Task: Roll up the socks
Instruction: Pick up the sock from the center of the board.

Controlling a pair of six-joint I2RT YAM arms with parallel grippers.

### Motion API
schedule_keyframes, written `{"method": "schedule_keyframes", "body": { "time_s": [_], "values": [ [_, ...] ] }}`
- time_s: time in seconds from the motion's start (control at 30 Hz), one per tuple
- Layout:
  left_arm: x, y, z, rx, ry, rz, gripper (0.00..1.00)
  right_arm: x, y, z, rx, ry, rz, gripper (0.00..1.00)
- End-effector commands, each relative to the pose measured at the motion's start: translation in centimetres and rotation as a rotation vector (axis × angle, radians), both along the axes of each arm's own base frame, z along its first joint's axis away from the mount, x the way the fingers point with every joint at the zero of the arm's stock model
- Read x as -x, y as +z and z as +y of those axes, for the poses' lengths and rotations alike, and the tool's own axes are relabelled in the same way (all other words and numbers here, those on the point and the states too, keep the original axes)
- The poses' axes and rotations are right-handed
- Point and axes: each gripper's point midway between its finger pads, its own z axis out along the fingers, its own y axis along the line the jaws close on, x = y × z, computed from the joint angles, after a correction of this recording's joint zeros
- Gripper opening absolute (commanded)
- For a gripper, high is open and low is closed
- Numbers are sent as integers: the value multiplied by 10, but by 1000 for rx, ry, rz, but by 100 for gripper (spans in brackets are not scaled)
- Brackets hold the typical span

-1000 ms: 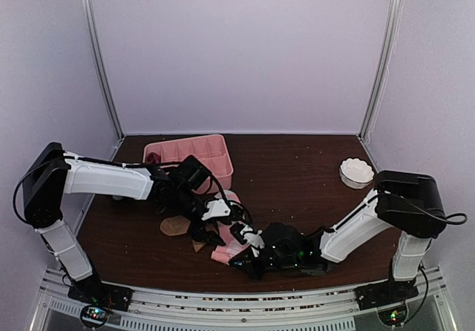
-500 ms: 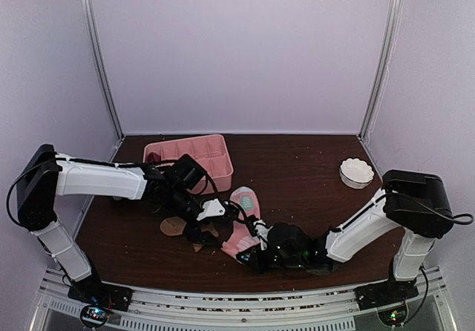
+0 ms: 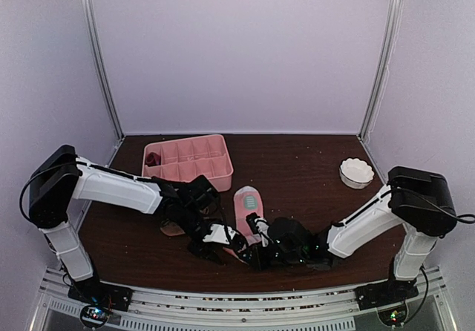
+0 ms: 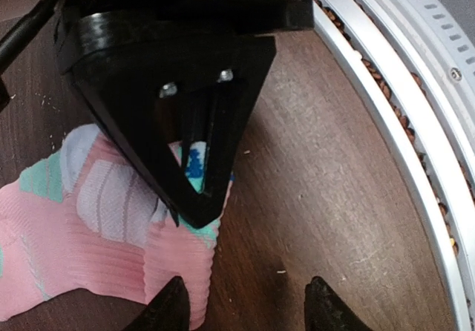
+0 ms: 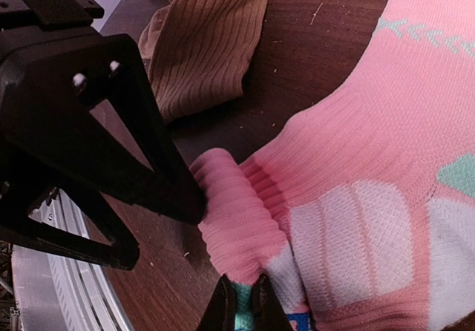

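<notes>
A pink sock point(image 3: 248, 203) with white and mint-green patches lies flat at the table's middle front. It also shows in the left wrist view point(image 4: 82, 223) and in the right wrist view point(image 5: 371, 160). My right gripper point(image 3: 253, 250) point(image 5: 241, 310) is shut on the sock's folded near edge. My left gripper point(image 3: 215, 240) point(image 4: 245, 312) is open just left of that, over bare table, with its left fingertip point(image 4: 172, 307) at the sock's ribbed cuff. A tan sock point(image 3: 172, 228) point(image 5: 208, 41) lies left of the pink one, partly under my left arm.
A pink divided tray point(image 3: 194, 160) stands at the back left with a dark red bundle point(image 3: 152, 157) in one corner. A white scalloped bowl point(image 3: 356, 172) sits at the right. The metal front rail point(image 4: 401, 138) runs close beside both grippers.
The pink sock went from crumpled to stretched out flat toward the back. My left gripper moved toward the front edge and now sits next to the right gripper.
</notes>
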Motion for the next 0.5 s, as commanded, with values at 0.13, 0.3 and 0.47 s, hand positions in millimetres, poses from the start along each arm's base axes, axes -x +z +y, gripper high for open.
{"method": "schedule_keyframes", "body": {
  "time_s": [0.13,0.3,0.47],
  "values": [
    [-12,-8,-19,26,-33,-116,51,47,-116,-144,603,-31,274,3],
    [-15,-10,-21,22,-30,-140,50,48,-116,-144,598,-19,293,3],
    [-15,-1,-25,44,-31,-149,49,50,-116,-142,584,-5,306,3]
  ]
}}
